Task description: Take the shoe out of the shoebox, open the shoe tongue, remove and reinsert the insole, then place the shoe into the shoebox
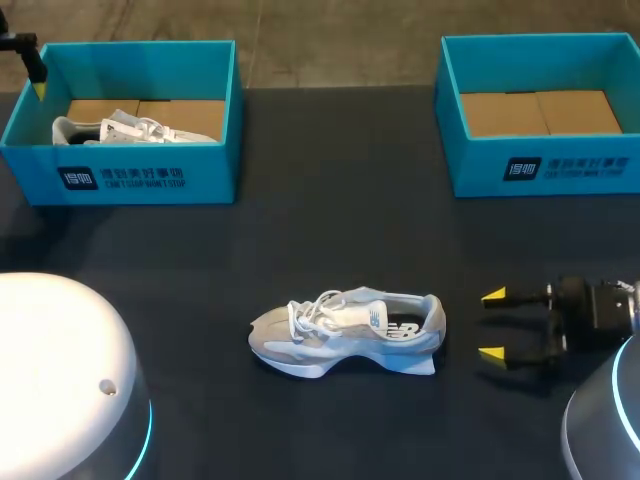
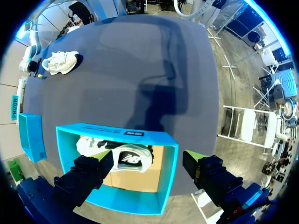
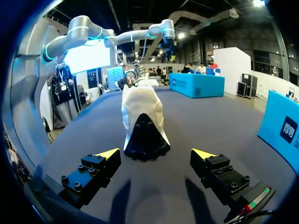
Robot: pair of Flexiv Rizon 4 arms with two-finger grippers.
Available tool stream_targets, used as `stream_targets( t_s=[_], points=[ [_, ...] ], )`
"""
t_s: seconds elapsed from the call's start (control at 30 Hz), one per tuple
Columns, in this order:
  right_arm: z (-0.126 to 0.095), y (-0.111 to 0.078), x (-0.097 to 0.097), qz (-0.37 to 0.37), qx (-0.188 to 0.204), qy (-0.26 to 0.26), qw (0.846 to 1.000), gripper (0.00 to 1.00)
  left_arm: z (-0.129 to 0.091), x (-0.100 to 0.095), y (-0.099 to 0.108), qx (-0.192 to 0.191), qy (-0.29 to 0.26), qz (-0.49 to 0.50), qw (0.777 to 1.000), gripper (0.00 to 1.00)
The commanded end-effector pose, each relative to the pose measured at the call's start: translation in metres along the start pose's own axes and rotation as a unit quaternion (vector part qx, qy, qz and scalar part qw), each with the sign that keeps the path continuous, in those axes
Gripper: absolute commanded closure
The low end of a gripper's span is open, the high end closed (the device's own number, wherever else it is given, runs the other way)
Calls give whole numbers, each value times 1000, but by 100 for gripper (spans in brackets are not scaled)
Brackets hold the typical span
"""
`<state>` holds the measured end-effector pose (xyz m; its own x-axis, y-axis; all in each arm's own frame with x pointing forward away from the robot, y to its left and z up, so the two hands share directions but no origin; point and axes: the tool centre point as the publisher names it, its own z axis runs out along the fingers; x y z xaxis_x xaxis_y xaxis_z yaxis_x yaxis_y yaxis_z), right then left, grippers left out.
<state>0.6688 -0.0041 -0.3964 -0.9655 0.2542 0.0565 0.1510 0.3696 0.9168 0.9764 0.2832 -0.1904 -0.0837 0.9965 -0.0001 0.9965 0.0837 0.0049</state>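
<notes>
Head view has the grey shoe (image 1: 345,330) standing on its sole in the middle of the dark worktop (image 1: 330,220), outside both boxes, toe toward the view's left and heel toward its right; the right gripper (image 1: 492,325) lies just beside the heel, its two yellow-tipped fingers spread wide and holding nothing, with a strip of bare worktop between the tips and the shoe; at the far side stand two teal boxes well apart, the left shoebox (image 1: 140,180) with a second shoe (image 1: 130,128) lying on its cardboard floor, and the right shoebox (image 1: 560,170) (only its brown cardboard floor shows inside); the right wrist view looks low along the worktop at the heel of the grey shoe (image 3: 142,112), which sits ahead of the open fingers, in line with the gap between them and untouched; the left wrist view looks down into the left shoebox (image 2: 117,133), where the left gripper (image 2: 148,161) hangs above it, wide open and gripping nothing, one finger over the inside near the second shoe (image 2: 117,156), the other outside the box wall; whether the inner finger touches that shoe I cannot tell.
</notes>
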Motion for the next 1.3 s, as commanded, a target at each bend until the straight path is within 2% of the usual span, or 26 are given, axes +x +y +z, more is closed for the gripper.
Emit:
stream_targets(
  t_s=[0.03,0.47,0.93,1.3],
  points=[
    [14,1,2,5,-4,2,1000,0,0,0,-1,-1,1,0,1000,0],
    [48,5,4,7,-16,14,1000,0,0,0,-1,-1,1,0,1000,0],
    [67,13,9,5,-26,30,999,0,0,0,-1,-1,1,0,1000,0],
    [73,10,16,3,-36,33,999,0,0,0,-1,-1,1,0,1000,0]
  ],
)
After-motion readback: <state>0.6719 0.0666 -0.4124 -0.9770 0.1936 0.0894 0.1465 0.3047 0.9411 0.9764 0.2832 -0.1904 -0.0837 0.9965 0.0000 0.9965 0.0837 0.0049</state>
